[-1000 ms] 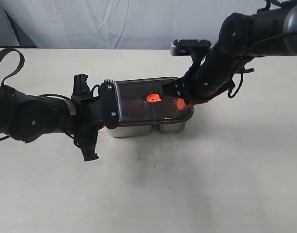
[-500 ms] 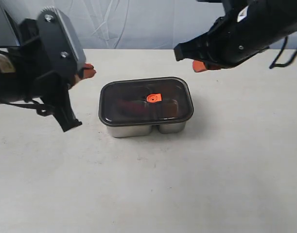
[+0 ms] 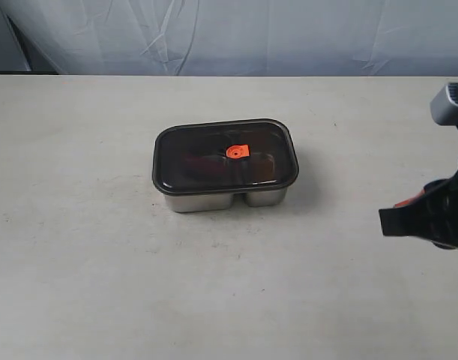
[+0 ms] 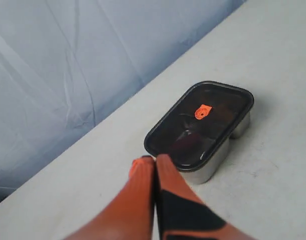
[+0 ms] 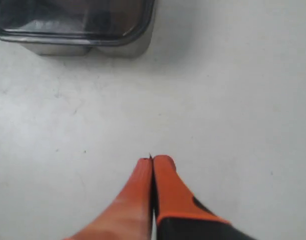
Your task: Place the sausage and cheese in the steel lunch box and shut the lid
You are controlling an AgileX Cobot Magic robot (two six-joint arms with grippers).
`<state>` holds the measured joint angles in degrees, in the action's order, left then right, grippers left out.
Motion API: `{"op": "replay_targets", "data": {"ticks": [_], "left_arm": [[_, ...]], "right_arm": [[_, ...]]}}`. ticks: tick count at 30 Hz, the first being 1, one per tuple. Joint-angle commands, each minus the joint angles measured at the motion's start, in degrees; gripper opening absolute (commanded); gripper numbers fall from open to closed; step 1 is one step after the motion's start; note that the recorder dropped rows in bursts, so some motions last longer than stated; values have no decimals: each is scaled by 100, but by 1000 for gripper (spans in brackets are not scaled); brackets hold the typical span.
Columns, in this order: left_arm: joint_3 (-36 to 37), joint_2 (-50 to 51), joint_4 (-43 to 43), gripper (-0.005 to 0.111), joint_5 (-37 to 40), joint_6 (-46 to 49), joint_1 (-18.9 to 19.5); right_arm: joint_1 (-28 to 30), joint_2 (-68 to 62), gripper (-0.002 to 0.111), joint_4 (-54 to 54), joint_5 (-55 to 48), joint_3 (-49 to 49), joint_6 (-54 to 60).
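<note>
Wrinkled pale blue cloth (image 3: 214, 37) hangs behind the off-white desk (image 3: 214, 300), which fills most of what I can see. Near the middle of the desk stands the steel lunch box (image 3: 214, 201), with the dark smoky lid (image 3: 191, 146) seated flat on its rim. At about four o'clock from the box, well apart from it, are the right fingers (image 5: 165, 185), orange and pressed together on nothing. The left fingers (image 4: 142, 172) are likewise pressed together, empty and well above the desk. Through the lid a dim reddish shape, the sausage (image 3: 202, 161), shows; the cheese I cannot make out. A small orange valve tab (image 3: 237, 151) sits at the lid's centre.
</note>
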<state>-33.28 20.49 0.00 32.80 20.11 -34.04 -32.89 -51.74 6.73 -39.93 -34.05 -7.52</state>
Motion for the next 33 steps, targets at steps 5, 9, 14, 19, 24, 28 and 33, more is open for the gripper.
{"op": "replay_targets", "data": {"ticks": [5,9,14,19,24,28,33], "left_arm": [[41,-1512,-506,0,109,-472,18],[41,-1608,-494,0,109,-472,18],[314,-1814,-486,0,-470,-475,313],[1524,-2049,-1157,0,-1846,-490,1715],[2884,-2049,-2738,0,-3118,-490,2877],[3328,-2049,-3393,0,-3166,-490,3374],[3328,-2049,-2900,0,-2087,-450,3466]], "right_arm": [[9,252,-1,44,-182,184,-15],[9,252,-1,44,-182,184,-15],[9,252,-1,44,-171,184,-15],[9,252,-1,59,-187,184,-15],[9,252,-1,162,-172,184,-15],[9,252,-1,162,-172,184,-15],[9,252,-1,174,-161,184,-15]]}}
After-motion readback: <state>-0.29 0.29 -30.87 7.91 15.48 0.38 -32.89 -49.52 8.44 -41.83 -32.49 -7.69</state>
